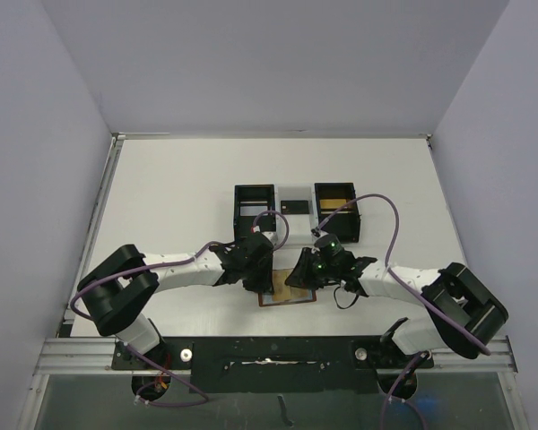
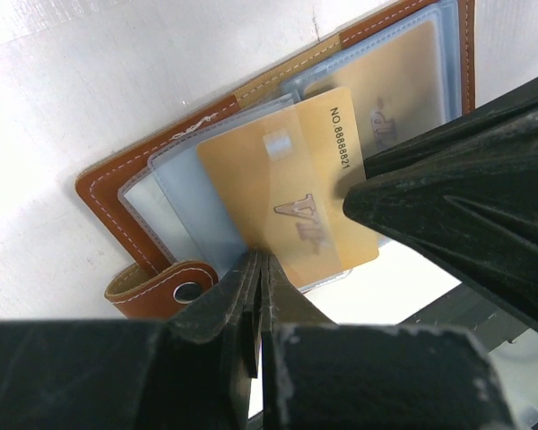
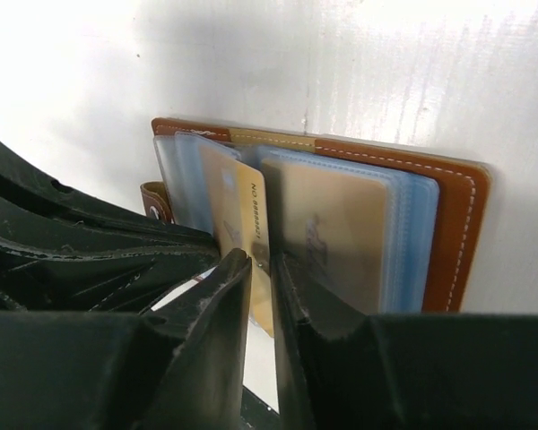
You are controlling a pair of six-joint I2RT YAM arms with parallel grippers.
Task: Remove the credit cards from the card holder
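The card holder [image 1: 271, 300] lies open near the table's front edge, brown leather [image 2: 117, 210] outside and blue-grey sleeves inside. One gold credit card [image 2: 291, 197] sticks halfway out of a sleeve. My left gripper [image 2: 258, 262] is shut on that card's lower corner. My right gripper [image 3: 262, 262] stands slightly open, the same card's edge [image 3: 251, 210] in the narrow gap between its fingers. A second gold card [image 3: 332, 233] stays tucked in the right-hand sleeve. From above, both grippers [image 1: 255, 273] [image 1: 309, 269] meet over the holder.
A black-and-white three-compartment tray [image 1: 254, 208] stands behind the holder, with a small black card [image 1: 295, 205] in its middle part and something gold in its right part [image 1: 335, 195]. The holder's snap tab [image 2: 157, 287] lies beside my left fingers.
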